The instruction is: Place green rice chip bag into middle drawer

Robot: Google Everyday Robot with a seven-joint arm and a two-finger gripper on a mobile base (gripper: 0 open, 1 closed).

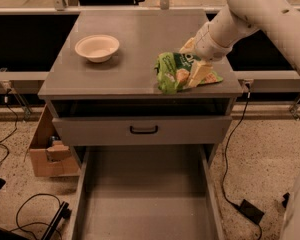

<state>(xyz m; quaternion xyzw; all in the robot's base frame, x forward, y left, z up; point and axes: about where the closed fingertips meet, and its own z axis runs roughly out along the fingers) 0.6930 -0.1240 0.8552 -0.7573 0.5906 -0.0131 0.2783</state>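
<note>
The green rice chip bag (176,70) lies crumpled on the grey cabinet top (135,34), near its front right edge. My gripper (191,64) comes in from the upper right and is down on the bag's right half. It is open, with one cream finger (200,73) on the bag's near side and the other behind it. The middle drawer (145,199) is pulled out wide below, showing a bare flat grey floor and thin side walls.
A cream round bowl (97,47) sits on the cabinet top at the left. A shut drawer front with a black handle (144,130) is above the open drawer. A cardboard box (47,154) and cables are on the floor at the left, and a power adapter (251,211) at the right.
</note>
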